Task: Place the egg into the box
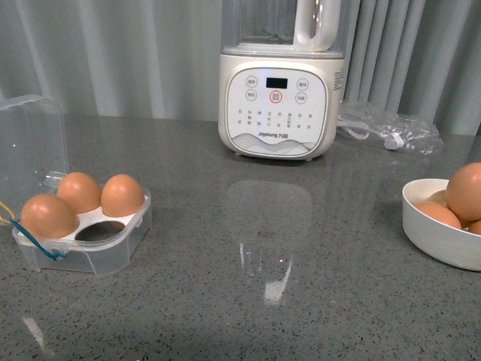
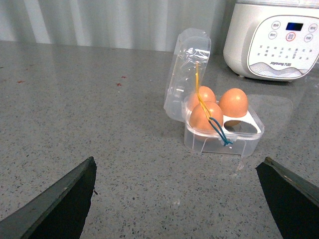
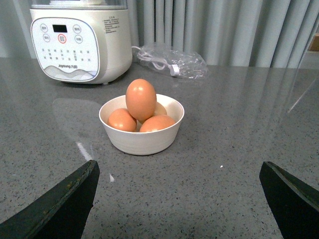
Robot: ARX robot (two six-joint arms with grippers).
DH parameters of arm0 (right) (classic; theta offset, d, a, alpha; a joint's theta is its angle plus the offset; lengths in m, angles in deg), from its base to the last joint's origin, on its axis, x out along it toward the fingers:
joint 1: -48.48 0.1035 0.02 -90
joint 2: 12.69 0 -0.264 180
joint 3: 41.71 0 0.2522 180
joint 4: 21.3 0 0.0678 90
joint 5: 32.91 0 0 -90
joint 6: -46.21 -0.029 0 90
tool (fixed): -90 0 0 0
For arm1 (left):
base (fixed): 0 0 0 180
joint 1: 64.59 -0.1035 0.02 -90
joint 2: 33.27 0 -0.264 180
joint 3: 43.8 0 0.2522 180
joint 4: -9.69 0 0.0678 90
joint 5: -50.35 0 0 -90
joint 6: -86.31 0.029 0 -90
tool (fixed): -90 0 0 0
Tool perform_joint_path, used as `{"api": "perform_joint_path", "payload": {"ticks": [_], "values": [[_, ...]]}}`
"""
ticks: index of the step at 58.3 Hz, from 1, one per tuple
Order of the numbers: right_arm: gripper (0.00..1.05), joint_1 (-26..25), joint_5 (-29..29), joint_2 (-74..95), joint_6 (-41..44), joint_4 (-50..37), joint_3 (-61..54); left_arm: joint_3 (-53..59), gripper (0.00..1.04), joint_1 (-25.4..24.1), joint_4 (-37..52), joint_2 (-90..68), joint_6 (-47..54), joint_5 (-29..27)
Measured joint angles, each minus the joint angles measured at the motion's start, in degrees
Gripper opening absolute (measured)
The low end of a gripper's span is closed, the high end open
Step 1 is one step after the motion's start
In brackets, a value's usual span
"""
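The clear box [image 1: 90,259] stands at the left with its lid [image 1: 30,143] raised. Three brown eggs fill its white insert, and the near right hole [image 1: 101,232] is empty. In the left wrist view the box [image 2: 219,144] lies ahead of my open left gripper [image 2: 177,199], well apart from it. A white bowl [image 1: 440,241] at the right holds several brown eggs. In the right wrist view the topmost egg [image 3: 141,99] stands upright on the others in the bowl [image 3: 142,142]. My right gripper [image 3: 179,199] is open, short of the bowl. Neither arm shows in the front view.
A white blender base [image 1: 276,98] with a touch panel stands at the back centre, also in the left wrist view [image 2: 276,42] and the right wrist view [image 3: 79,45]. A clear bag with a cord [image 1: 387,129] lies behind the bowl. Grey curtains close the back.
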Motion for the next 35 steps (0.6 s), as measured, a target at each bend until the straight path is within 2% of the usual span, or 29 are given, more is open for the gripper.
{"api": "perform_joint_path", "payload": {"ticks": [35], "values": [[0.98,0.0,0.0,0.0,0.0,0.0,0.0,0.0,0.98,0.0,0.0,0.0,0.0,0.0]]}}
